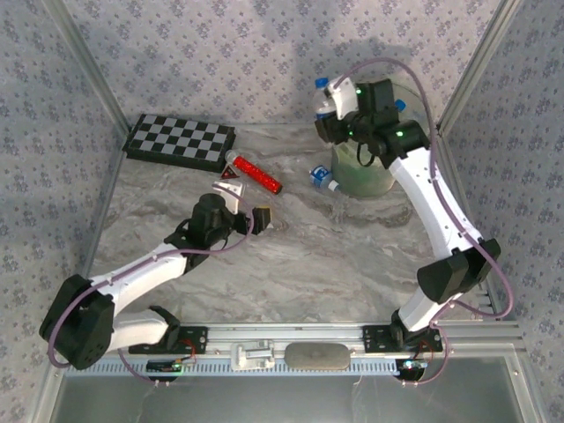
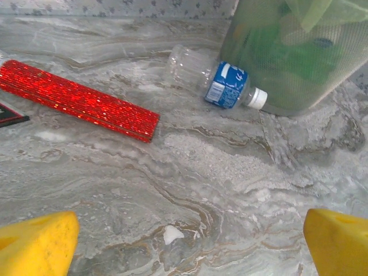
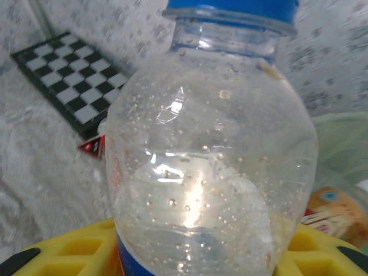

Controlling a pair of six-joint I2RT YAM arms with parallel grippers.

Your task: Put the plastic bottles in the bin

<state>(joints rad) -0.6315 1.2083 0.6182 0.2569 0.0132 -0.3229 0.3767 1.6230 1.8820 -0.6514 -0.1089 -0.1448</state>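
- Flat black-and-white checkerboard (image 1: pixel 181 141): lies at the far left of the grey marbled table (image 1: pixel 308 256), well apart from both arms.
- Long slim glittering red stick (image 2: pixel 80 100): lies flat on the table between the checkerboard and the bin. A small red-and-black triangular card (image 1: pixel 231 179) sits just beside its left end.
- Round pale green translucent bin (image 1: pixel 366 176): stands at the far right of the table, with the right arm crossing in front of its rim. Through the wall I see green contents, and an orange-labelled bottle (image 3: pixel 333 210) lies inside.
- Clear blue-labelled bottle with a white cap (image 2: pixel 215 80): lies on its side on the table, cap end at the foot of the bin (I cannot tell whether they touch). Bare table separates it from the left gripper.
- Left gripper (image 1: pixel 256 216): the arm stretches forward and low over mid-table. Its yellow fingers (image 2: pixel 37 244) are spread wide and hold nothing.
- Right gripper (image 1: pixel 333 115): the arm rises from its base, elbow bent, to the bin's left rim. Its fingers are clamped on a clear blue-capped bottle (image 3: pixel 213 161), held raised with the cap uppermost in the wrist view.
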